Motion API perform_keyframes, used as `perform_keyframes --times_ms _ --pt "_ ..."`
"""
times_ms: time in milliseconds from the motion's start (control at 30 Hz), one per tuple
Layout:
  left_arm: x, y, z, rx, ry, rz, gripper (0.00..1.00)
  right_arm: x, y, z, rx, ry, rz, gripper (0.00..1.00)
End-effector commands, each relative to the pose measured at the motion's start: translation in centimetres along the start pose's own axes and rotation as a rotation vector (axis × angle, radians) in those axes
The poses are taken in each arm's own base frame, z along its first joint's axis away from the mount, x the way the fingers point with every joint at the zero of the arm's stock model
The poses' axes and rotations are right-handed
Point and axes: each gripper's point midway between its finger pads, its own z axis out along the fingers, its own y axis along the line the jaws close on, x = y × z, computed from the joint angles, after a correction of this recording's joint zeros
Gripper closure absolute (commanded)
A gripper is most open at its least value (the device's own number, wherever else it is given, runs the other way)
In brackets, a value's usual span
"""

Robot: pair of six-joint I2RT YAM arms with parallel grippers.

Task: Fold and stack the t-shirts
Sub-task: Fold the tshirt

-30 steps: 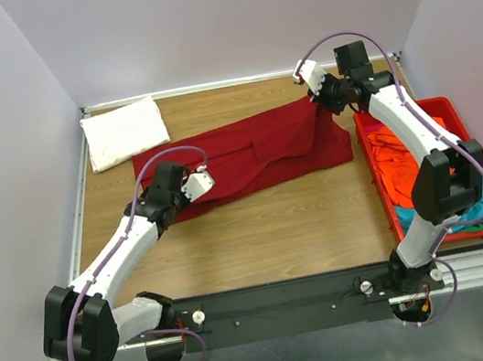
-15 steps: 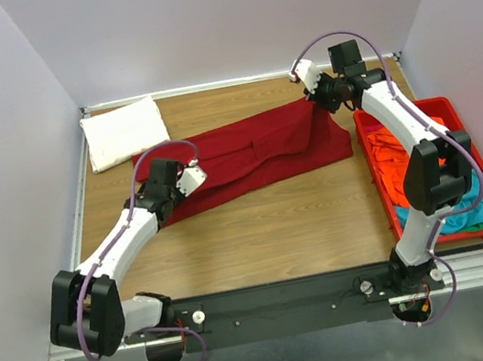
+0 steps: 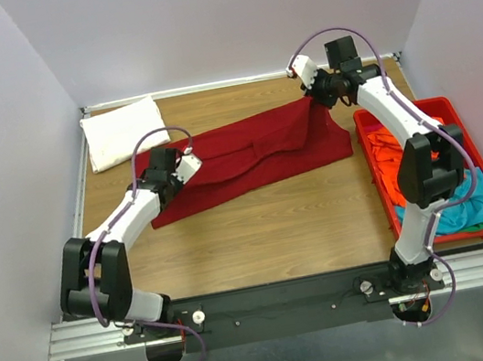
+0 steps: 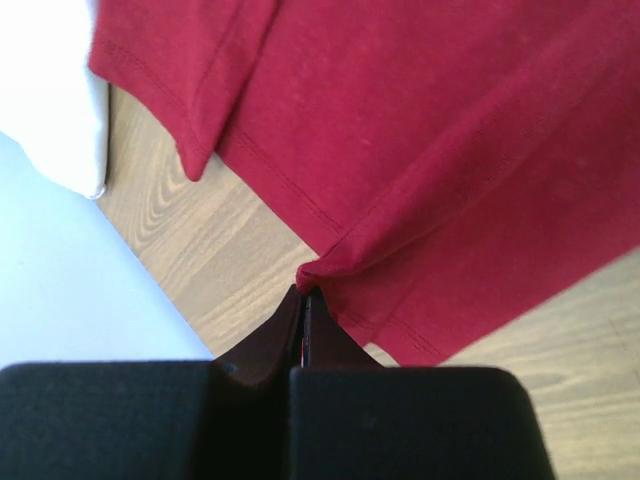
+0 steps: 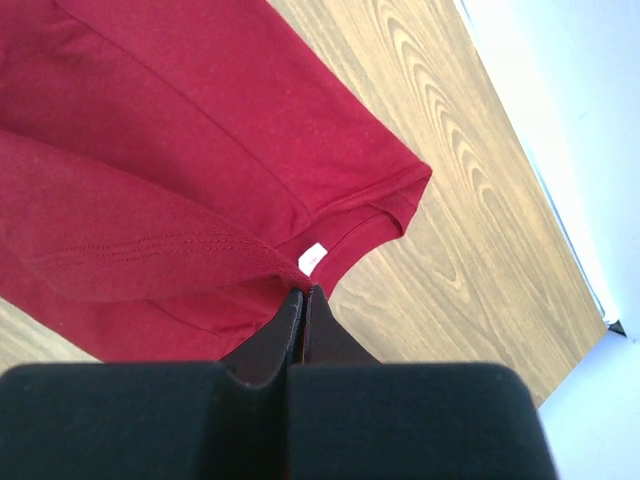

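Across the far half of the tabletop the dark red shirt lies spread, soft, light, likely to sag; my left pincer pinches its left hem, my right pincer its collar edge.

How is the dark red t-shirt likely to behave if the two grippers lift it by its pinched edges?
Probably floppy: the dark red t-shirt bunches into a fold where the left gripper pinches it. It would likely sag between that and the right gripper, which also pinches an edge. It looks thin, so probably light.
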Motion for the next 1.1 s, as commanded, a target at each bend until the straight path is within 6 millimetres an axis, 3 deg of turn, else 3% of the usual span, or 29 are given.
perform_keyframes --times_ms 0,600,1067 --pt "-0.3 1.9 0.4 -0.057 0.002 -0.064 1.0 -0.4 -1.9 0.3 0.051 -0.003 0.018 1.0" --pt "0.1 2.1 3.3 -0.043 0.09 -0.101 1.0 -0.8 -2.9 2.8 0.049 -0.007 0.041 0.99" --pt "1.0 2.2 3.6 -0.055 0.122 -0.127 1.0 -1.3 -3.7 5.2 0.041 -0.026 0.076 0.99"
